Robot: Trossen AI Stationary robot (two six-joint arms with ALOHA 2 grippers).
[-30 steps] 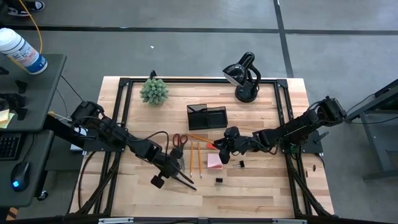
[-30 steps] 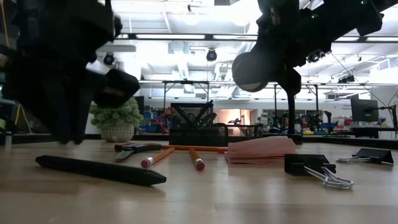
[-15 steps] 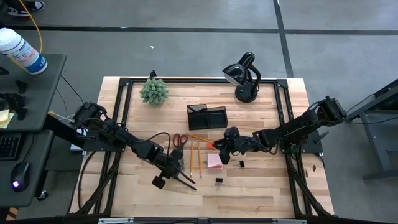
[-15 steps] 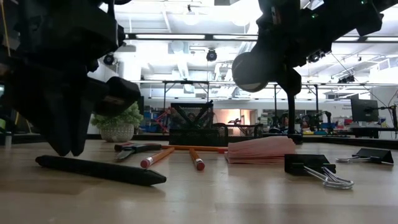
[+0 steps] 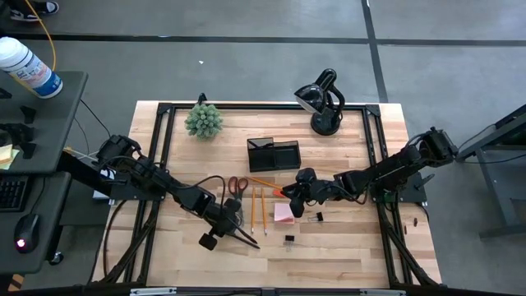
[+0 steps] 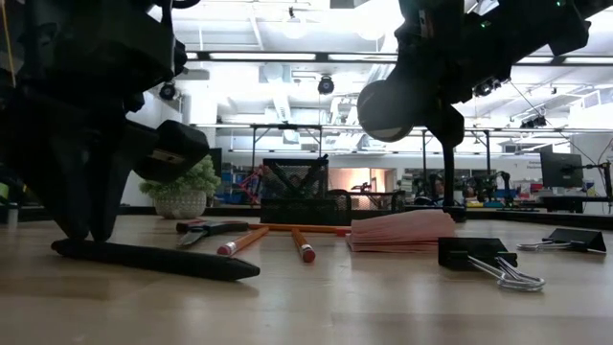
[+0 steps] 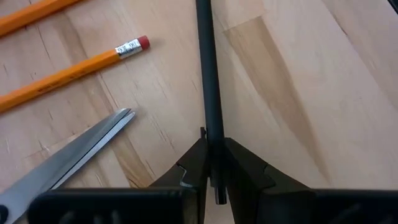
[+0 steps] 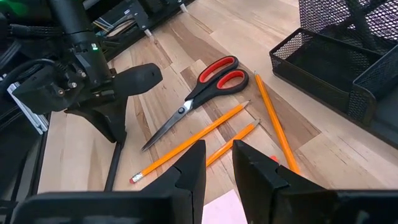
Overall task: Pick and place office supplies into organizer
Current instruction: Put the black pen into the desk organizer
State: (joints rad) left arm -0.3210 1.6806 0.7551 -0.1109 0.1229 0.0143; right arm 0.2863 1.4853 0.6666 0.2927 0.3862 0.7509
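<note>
Your low view is largely blocked: the two arms fill its upper corners, and the organizer (image 6: 305, 196) shows only as a dark mesh shape far behind the supplies. In the high view the binder clips (image 5: 289, 239) are too small to make out in detail.

Left end effector (image 7: 211, 163): your wrist view shows its fingers (image 7: 189, 168) nearly closed, pinching one end of a black pen (image 7: 207, 74). The pen still lies along the worktop (image 5: 345, 247), in front of the scissors (image 5: 237, 186). The low view shows the fingertips down at the pen's end, with the pen flat on the wood.

Right end effector (image 8: 216, 163): its fingers stand partly apart with a clear gap between them, holding nothing. It hangs above the pink pad (image 5: 284, 214), to the right of the scissors.

Count, from your high view:
- One pair of scissors, red-handled, in front of the organizer.
- Three pencils (image 5: 256, 207): two side by side just right of the scissors, and one lying slantwise between the scissors and the organizer.
- One pen.
- One pink pad, right of the pencils.
- Two binder clips, right of and in front of the pad.
- One organizer, behind the scissors, mid-worktop.
- One plant (image 5: 203, 120) and one lamp (image 5: 323, 104), at the far edge behind the organizer.
</note>
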